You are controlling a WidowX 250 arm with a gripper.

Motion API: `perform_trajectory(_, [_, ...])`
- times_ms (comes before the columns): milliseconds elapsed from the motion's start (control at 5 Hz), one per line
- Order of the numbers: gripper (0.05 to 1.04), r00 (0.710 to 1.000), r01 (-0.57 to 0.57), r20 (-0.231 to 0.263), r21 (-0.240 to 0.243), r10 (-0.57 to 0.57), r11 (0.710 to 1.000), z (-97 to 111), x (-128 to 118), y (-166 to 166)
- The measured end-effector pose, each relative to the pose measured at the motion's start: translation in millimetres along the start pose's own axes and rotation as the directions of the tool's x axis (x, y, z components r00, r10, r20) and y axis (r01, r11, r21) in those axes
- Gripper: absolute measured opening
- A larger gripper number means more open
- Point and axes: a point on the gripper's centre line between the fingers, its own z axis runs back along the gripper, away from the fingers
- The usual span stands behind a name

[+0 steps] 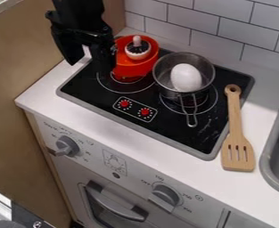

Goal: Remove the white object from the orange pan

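Gripper (90, 65) wide, apparently empty, at left beside orange pan (134, 67); white object (137, 49) inside pan, knob (137, 40) up, likely easiest grip; fingers (107, 55) presumably parted to straddle that knob; egg (186, 78) in metal pot (160, 79), right, likely no target.

We observe one round, glossy orange pan (131, 69) on the stove's left burner. Inside it, we identify a small white object (137, 50), dark-topped, its pale knob upward.
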Motion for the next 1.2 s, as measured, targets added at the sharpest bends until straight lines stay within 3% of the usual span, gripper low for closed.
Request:
perform_trajectory(200, [0.999,1.000,-0.009,-0.023,-0.008,0.008,1.000,-7.1,-3.3,-0.3])
perform_trajectory(400, [0.999,0.996,-0.075,-0.041,0.015,0.075,0.997,-27.1,6.4,-6.6])
perform_trajectory(1000, [0.999,0.996,-0.076,-0.035,0.018,0.077,0.997,-27.4,8.1,-8.2])
perform_trajectory(1200, [0.999,0.992,-0.123,0.038,0.040,0.122,0.992,-29.9,23.9,-20.4])
